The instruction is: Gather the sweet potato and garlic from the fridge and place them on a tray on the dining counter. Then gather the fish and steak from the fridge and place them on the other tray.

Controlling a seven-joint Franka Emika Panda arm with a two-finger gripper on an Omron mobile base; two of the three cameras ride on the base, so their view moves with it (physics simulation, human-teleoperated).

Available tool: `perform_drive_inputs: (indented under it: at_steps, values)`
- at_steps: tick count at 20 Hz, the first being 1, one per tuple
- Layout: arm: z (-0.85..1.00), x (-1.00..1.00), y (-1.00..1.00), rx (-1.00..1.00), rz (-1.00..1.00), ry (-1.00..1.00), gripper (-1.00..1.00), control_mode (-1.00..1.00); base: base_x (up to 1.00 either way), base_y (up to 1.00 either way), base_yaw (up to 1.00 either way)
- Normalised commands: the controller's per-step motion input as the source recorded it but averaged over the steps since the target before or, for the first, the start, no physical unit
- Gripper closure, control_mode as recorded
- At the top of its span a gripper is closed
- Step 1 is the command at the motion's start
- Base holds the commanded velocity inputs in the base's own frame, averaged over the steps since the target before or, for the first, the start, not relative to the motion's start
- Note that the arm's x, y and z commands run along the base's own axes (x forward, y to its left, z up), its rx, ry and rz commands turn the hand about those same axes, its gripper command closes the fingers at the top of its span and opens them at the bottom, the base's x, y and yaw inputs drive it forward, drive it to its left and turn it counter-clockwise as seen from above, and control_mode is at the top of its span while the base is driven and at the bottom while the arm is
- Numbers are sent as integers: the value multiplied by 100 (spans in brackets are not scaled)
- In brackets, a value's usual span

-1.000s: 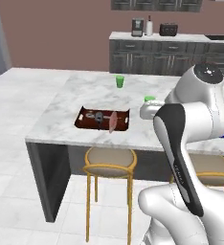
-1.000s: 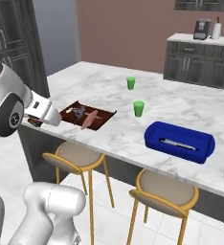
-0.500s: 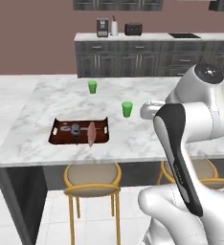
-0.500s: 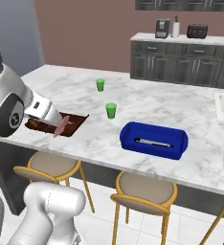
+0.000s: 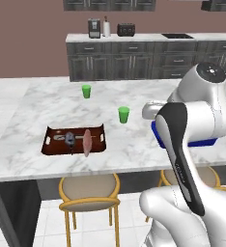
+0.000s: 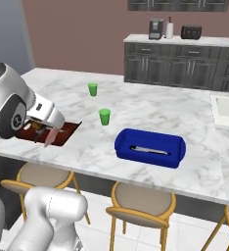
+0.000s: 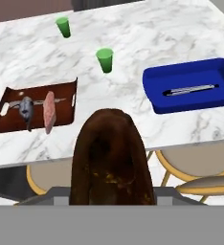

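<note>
Here the large white-grey marbled dining counter (image 5: 47, 106) spreads as a smooth, veined slab over a dark base, with round tan-seated stools (image 5: 89, 190) on yellow frames tucked under its near edge. On its right part sits the bright blue rectangular tray (image 7: 195, 83), glossy, with a raised rounded rim and a thin silvery utensil (image 7: 189, 89) lying flat inside. Toward the left end lies the dark reddish-brown rectangular tray (image 7: 63, 92), with pale handle cut-outs at its short ends. In it the pale pinkish-red flat steak slab (image 7: 49, 111) rests crosswise, just beside the slim silvery-grey fish (image 7: 26, 109). Between the trays stands a small green tapered cup (image 7: 104, 59), and a second green cup (image 7: 62, 26) stands farther back. In the hand view a dark brown, mottled, elongated sweet potato (image 7: 111, 160) with a rounded top rises close to the camera, the gripper clamped around it, well short of the counter's near edge.
</note>
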Motion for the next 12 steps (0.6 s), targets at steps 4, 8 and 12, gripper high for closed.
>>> perform_drive_inputs:
  at_steps: [4,8,12]
  values:
    - [0,0,0,0,0,0,100,100,46,-27,-7]
    - [-15,77,-15,4,0,23,100,-100,0,0,0]
    - [-20,91,-56,9,-5,18,100,-100,0,0,0]
